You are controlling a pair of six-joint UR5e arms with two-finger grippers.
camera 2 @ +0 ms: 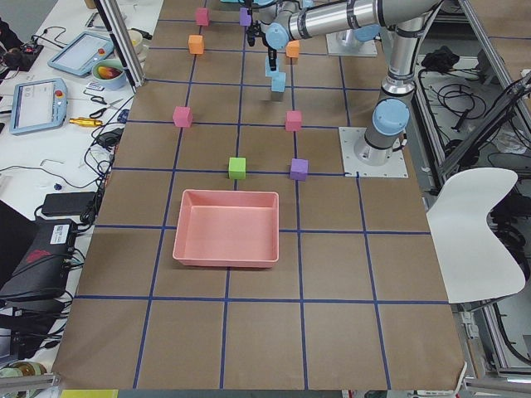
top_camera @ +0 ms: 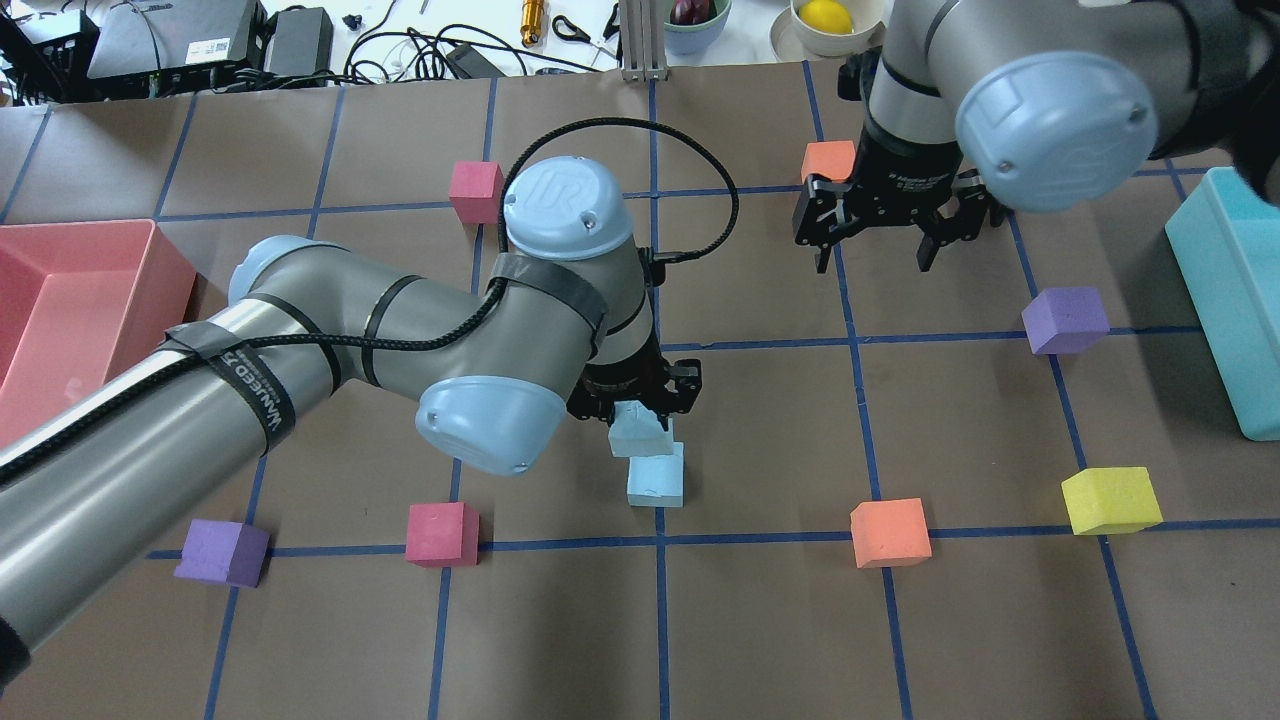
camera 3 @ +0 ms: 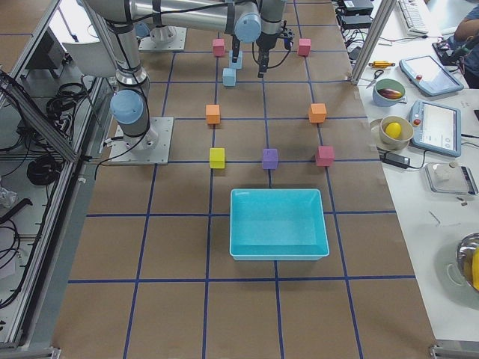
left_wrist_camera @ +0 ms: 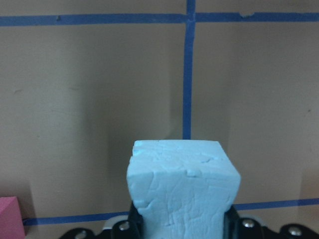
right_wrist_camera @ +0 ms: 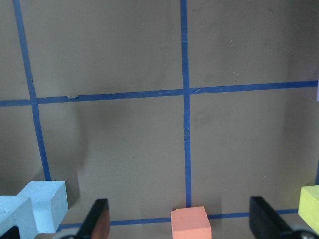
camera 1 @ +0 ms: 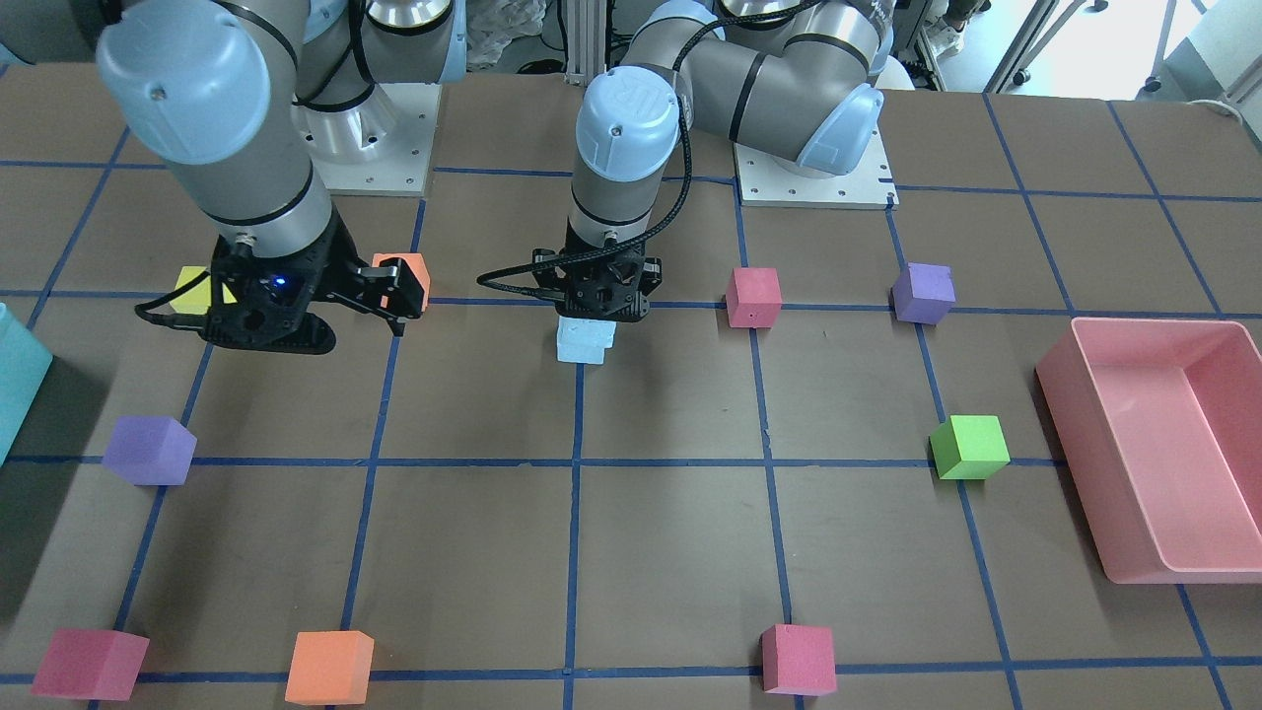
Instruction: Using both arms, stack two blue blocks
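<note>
Left end effector (top_camera: 641, 412) clamped the upper blue block (top_camera: 638, 436) above the lower blue block (top_camera: 657, 480), evidently for stacking. Right end effector (top_camera: 873, 262) hung wide open and empty, well clear.

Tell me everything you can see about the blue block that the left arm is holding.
The pale sky-blue foam cube has rough, cracked faces. The jaws of the left gripper clamp it, slightly askew, just over the second pale blue foam cube on the brown table; whether they touch is unclear.
</note>
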